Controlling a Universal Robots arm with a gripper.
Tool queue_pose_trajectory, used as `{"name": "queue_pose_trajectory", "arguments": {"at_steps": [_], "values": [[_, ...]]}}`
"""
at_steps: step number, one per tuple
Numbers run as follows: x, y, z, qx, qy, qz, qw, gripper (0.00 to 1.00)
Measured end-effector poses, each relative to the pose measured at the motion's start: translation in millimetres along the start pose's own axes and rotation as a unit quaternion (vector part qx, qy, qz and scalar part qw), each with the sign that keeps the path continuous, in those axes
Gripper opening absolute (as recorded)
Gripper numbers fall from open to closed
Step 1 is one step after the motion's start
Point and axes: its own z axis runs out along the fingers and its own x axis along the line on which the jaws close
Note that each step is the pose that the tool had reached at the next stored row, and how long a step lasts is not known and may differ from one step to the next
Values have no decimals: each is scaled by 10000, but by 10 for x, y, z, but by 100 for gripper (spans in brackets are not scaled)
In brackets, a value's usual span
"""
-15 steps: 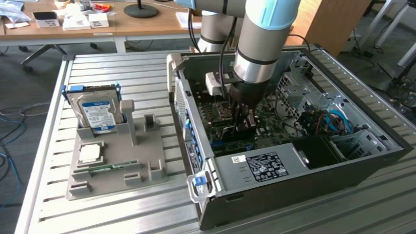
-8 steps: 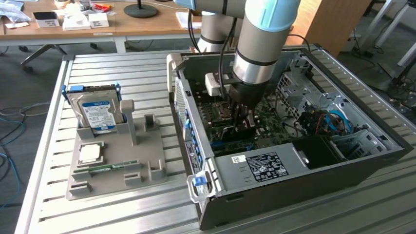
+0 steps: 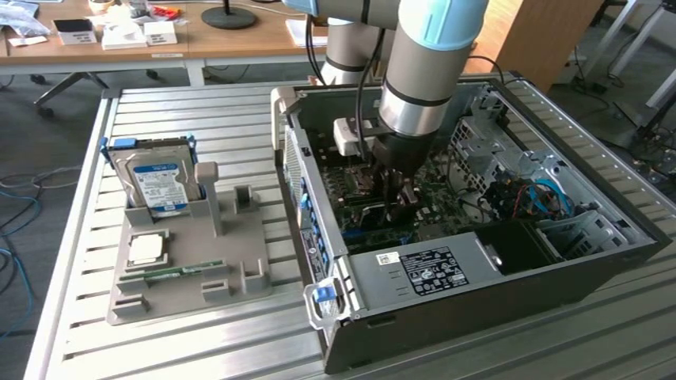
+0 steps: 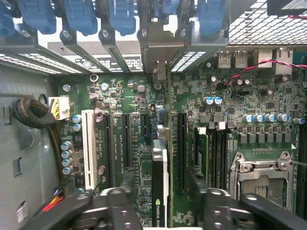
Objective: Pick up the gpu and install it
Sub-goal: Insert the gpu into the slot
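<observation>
The gpu (image 4: 159, 165) stands edge-on on the green motherboard (image 4: 120, 96), a thin card with a dark cooler and a white logo on its edge. Its silver bracket (image 4: 160, 48) reaches up to the case's rear slot openings. My gripper (image 4: 162, 182) straddles the card, open, with a dark finger (image 4: 128, 184) on one side and another on the other side, each a little apart from the card. In the exterior view my gripper (image 3: 396, 198) is down inside the open computer case (image 3: 591, 261), just above the motherboard.
A grey holder (image 3: 190, 277) on the slatted table carries a silver hard drive (image 3: 158, 182) with a blue label, a processor chip (image 3: 146, 249) and a memory stick (image 3: 174, 273). Inside the case are the power supply (image 3: 423, 269), a braided cable bundle (image 4: 33, 112) and the processor socket (image 4: 261, 177).
</observation>
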Motion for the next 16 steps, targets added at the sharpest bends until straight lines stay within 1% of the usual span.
{"name": "queue_pose_trajectory", "arguments": {"at_steps": [1, 2, 3, 10, 13, 16], "values": [[0, 0, 0, 0, 0, 0, 10000, 62], [0, 0, 0, 0, 0, 0, 10000, 62], [0, 0, 0, 0, 0, 0, 10000, 69], [0, 0, -3, 0, 0, 0, 10000, 69], [-1, -1, -47, 0, 0, 0, 10000, 69], [-3, -2, -123, 0, 0, 0, 10000, 69]]}}
